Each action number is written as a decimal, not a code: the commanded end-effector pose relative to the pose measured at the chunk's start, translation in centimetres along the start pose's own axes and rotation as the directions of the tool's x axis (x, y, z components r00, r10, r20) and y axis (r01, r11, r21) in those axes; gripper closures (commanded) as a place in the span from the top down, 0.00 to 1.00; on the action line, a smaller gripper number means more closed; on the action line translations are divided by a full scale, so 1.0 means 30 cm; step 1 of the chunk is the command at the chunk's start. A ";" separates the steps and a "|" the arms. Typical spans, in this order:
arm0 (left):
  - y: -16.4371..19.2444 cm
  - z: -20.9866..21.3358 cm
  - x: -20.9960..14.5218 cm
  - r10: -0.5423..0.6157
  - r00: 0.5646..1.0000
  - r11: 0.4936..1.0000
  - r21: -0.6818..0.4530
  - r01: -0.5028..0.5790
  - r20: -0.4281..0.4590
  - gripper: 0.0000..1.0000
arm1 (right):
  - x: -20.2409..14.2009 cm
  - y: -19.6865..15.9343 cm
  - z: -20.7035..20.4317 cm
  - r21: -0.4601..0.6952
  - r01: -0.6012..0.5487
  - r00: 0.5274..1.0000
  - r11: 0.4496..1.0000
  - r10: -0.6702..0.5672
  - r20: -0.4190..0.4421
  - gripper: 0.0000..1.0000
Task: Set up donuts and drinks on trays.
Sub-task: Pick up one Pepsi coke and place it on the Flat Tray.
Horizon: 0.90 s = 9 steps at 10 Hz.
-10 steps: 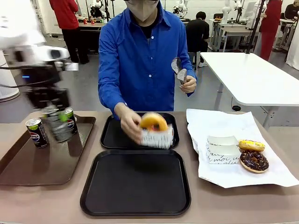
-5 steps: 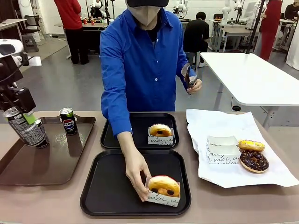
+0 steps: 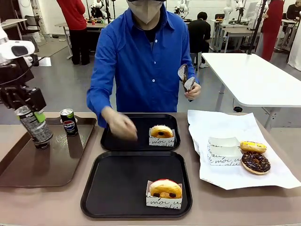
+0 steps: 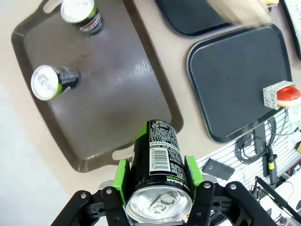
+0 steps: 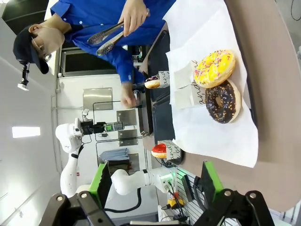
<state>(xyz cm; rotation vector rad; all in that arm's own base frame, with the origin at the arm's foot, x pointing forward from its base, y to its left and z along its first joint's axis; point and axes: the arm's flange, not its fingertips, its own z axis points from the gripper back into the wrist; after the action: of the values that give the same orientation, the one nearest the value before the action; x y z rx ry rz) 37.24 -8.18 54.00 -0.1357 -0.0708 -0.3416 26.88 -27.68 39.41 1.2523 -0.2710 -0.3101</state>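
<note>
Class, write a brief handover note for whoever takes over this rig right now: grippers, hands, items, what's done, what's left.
Left gripper: shut on a green-banded can, held above the brown tray.
Right gripper: open, empty.
Person: one hand over the far tray; other hand holds tongs.
Done: golden donut boxed on the far tray, red-iced donut boxed on the near tray.
Left: no drink on either black tray. Pepsi can and another can stand on the brown tray; yellow donut and chocolate donut on the paper.
</note>
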 end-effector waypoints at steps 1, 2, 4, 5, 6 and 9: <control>-0.084 0.034 0.114 -0.007 1.000 0.999 0.035 0.007 0.007 0.58 | 0.001 0.001 0.002 0.012 -0.004 1.000 1.000 0.004 0.000 1.00; -0.132 0.029 0.173 -0.008 1.000 0.999 0.045 0.007 0.006 0.58 | 0.001 0.001 0.002 0.012 -0.004 1.000 1.000 0.004 0.000 1.00; -0.225 -0.016 0.299 0.031 0.999 0.998 0.051 -0.032 0.018 0.58 | 0.001 0.001 0.002 0.012 -0.004 1.000 1.000 0.004 0.000 1.00; -0.264 -0.054 0.378 0.047 0.999 0.996 0.080 -0.049 0.027 0.58 | 0.001 0.001 0.002 0.012 -0.004 1.000 1.000 0.004 0.000 1.00; -0.309 -0.113 0.465 0.066 0.998 0.992 0.109 -0.068 0.025 0.58 | 0.001 0.001 0.002 0.012 -0.004 1.000 1.000 0.004 0.000 1.00; -0.380 -0.324 0.618 0.168 0.985 0.969 0.176 -0.172 0.039 0.58 | 0.001 0.001 0.002 0.012 -0.004 1.000 1.000 0.004 0.000 1.00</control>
<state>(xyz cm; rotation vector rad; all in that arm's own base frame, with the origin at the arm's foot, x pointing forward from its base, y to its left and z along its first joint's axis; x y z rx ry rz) 49.95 -25.05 47.39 -0.0113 -0.0974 -0.2177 26.88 -27.66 39.43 1.2524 -0.2712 -0.3093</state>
